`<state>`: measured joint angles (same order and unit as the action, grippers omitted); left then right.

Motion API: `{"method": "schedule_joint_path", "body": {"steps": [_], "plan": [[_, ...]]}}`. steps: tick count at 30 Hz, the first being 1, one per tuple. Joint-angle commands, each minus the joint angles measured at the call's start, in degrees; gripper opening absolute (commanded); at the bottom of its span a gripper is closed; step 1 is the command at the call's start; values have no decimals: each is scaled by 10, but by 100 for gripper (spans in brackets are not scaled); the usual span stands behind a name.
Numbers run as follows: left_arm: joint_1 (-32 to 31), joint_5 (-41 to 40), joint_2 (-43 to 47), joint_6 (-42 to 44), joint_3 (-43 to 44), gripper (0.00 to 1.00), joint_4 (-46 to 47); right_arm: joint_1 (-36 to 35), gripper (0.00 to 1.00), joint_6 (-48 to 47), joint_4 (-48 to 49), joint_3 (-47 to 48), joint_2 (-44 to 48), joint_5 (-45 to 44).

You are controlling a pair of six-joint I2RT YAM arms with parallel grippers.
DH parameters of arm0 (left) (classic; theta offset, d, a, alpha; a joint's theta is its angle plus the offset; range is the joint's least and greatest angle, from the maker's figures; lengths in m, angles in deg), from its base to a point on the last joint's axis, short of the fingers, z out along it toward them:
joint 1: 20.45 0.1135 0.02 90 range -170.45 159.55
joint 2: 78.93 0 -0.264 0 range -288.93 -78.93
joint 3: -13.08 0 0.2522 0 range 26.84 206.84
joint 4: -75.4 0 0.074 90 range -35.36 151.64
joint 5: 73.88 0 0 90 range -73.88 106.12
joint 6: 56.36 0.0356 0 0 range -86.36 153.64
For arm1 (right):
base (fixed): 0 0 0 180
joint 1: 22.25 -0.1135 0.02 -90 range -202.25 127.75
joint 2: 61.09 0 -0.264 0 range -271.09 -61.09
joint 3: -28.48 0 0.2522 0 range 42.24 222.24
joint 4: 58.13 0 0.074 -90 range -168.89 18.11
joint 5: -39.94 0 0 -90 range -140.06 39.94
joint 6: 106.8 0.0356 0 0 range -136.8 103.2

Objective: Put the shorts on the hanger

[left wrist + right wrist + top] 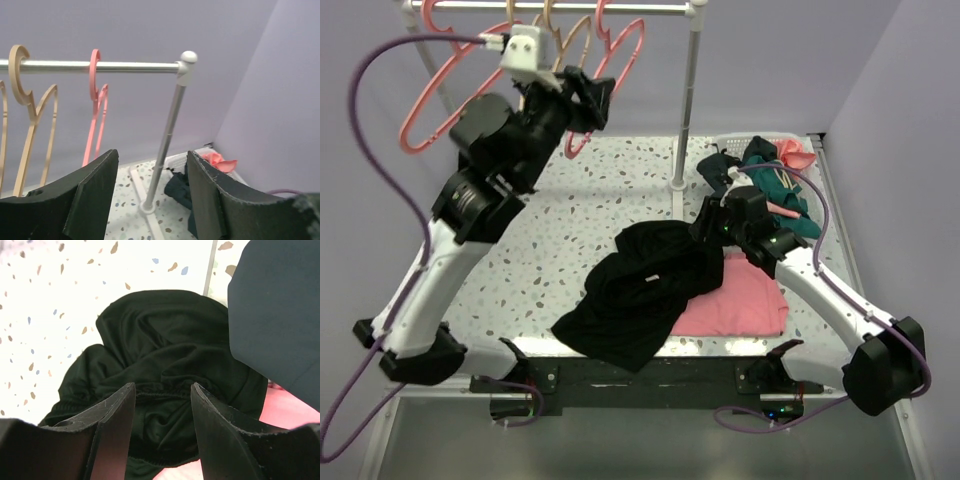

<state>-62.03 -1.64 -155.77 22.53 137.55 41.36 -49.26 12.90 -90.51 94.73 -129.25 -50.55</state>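
Shorts (640,290), black limp fabric: crumpled on the speckled table (570,220), partly over the flat pink cloth (745,300).
Hanger (92,75), thin pink plastic: hooked on the metal rail (130,66).
Right gripper (162,390): fingers spread, empty, just above the shorts.
Left gripper (151,165): spread, empty, near the hanger.
Step, judged: first pickup.
Next: pinch the waistband and unhook the hanger.

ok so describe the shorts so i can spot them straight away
On the speckled table, look at the near middle, between the two arm bases. The shorts are the crumpled heap there, its right edge overlapping a flat pink cloth. They are the only black fabric outside the basket; the teal garment lies at the far right corner.
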Motion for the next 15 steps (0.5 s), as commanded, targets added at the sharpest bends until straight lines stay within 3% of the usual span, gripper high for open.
{"method": "schedule_joint_path", "body": {"steps": [1, 6, 15], "plan": [[52, 28, -84, 31, 110, 61, -60, -6, 52, -15, 14, 30, -11, 17], [84, 31, -181, 52, 215, 56, -143, -9, 52, -17, 13, 23, -13, 20], [100, 1, -200, 72, 178, 54, -162, -12, 52, -13, 24, 5, -18, 27]]}}
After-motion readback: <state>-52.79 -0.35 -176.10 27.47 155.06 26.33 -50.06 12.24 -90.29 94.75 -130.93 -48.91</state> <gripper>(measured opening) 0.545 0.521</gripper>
